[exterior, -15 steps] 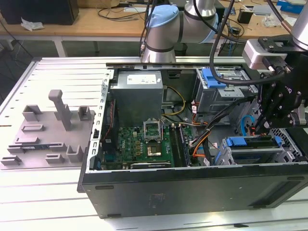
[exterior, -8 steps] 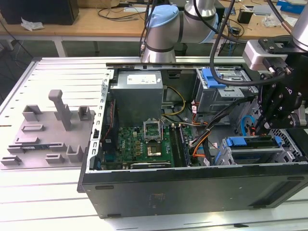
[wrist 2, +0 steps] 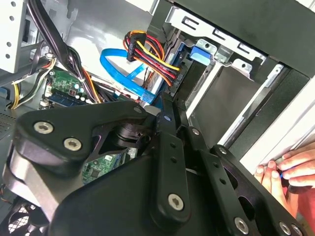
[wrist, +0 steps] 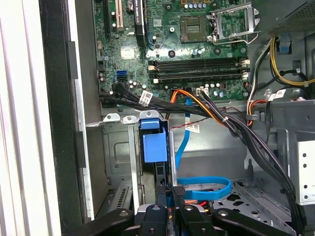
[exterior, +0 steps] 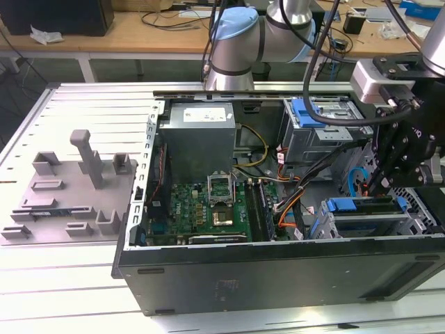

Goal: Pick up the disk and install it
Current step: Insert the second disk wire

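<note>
The disk [exterior: 352, 205] stands on edge in the drive bay at the front of the open computer case [exterior: 278, 275], on the exterior view's right. Its blue carrier tab [wrist: 153, 145] shows in the first wrist view, with the dark edge of the drive running back toward my fingers. My black gripper [exterior: 373, 186] hangs right over the bay. Its fingertips [wrist: 173, 192] are closed on the disk's upper edge. In the second wrist view the gripper's linkage [wrist 2: 167, 162] points into the bay.
Black, orange and blue cables [wrist: 206, 184] run close beside the bay. A second blue carrier [exterior: 304, 111] sits in the upper cage. The grey power supply [exterior: 199, 136] and motherboard [exterior: 208, 209] lie toward the exterior view's left. A person's hands are beyond the case edge.
</note>
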`<state>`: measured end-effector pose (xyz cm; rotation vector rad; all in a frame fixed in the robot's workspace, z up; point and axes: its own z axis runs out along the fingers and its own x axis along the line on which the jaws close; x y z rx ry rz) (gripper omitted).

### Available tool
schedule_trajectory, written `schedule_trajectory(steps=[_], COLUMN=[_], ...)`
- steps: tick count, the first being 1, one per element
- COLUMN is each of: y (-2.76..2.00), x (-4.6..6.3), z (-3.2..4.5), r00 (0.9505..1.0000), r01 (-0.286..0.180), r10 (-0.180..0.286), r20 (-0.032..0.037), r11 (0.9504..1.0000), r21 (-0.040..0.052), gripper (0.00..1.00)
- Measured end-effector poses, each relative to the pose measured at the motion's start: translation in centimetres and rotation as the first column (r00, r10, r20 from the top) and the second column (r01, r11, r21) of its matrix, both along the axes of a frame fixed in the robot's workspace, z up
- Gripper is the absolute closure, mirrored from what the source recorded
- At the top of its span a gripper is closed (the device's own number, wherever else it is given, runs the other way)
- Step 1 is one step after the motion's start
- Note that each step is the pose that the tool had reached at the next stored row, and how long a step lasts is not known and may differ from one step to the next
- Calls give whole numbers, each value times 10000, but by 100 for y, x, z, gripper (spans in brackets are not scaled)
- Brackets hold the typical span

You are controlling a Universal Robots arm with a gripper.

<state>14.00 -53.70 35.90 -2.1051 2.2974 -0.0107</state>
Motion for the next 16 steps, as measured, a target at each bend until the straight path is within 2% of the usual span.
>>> schedule_trajectory(steps=[16], y=[-18], x=[0], z=[-36], r00=[10000], r01=[0], r10=[0], r20=[0], r11=[10000], r21=[0], gripper=[84])
